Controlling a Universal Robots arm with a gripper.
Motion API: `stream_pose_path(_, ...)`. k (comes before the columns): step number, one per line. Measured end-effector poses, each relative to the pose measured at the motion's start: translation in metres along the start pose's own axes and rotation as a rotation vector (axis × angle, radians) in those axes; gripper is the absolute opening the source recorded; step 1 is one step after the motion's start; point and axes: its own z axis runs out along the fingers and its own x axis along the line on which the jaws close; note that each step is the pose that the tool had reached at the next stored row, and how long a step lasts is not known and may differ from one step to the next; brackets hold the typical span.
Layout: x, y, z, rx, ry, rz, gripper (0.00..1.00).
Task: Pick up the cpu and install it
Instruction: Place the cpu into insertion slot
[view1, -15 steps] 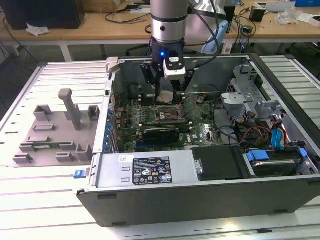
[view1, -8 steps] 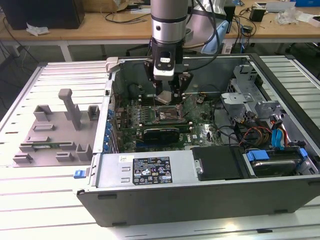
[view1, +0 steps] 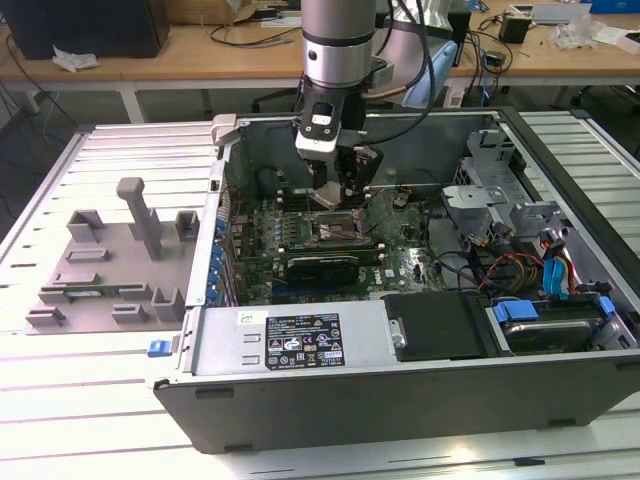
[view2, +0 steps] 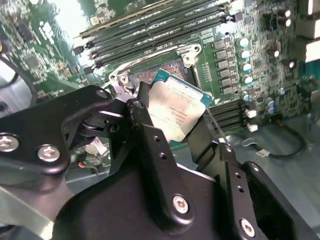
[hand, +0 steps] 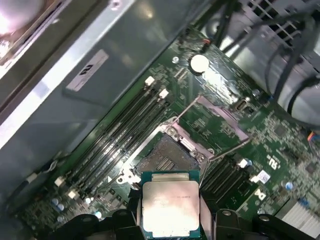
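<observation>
The fingers (view2: 150, 137) are closed on the cpu (view2: 176, 114), gripping two opposite edges so that the silvery plate sits clamped between them. Just past the fingertips lies the open socket (hand: 167, 156) on the motherboard (hand: 272, 150) inside the computer case (view1: 300, 345). The cpu hangs above the socket and is not seated in it.

No legible text; faint, perhaps printed marks on the cpu (hand: 170, 207) and case sticker (view1: 300, 343).
</observation>
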Motion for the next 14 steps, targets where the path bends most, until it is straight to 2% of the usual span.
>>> stream_pose_path(3,0.0000,0.0000,0.0003,0.0004,-0.0001,0.064,0.55)
stream_pose_path(5,0.0000,0.0000,0.0006,0.0009,-0.0002,0.130,0.55)
stream_pose_path(14,0.0000,0.0000,0.0014,0.0022,-0.0005,0.312,0.55)
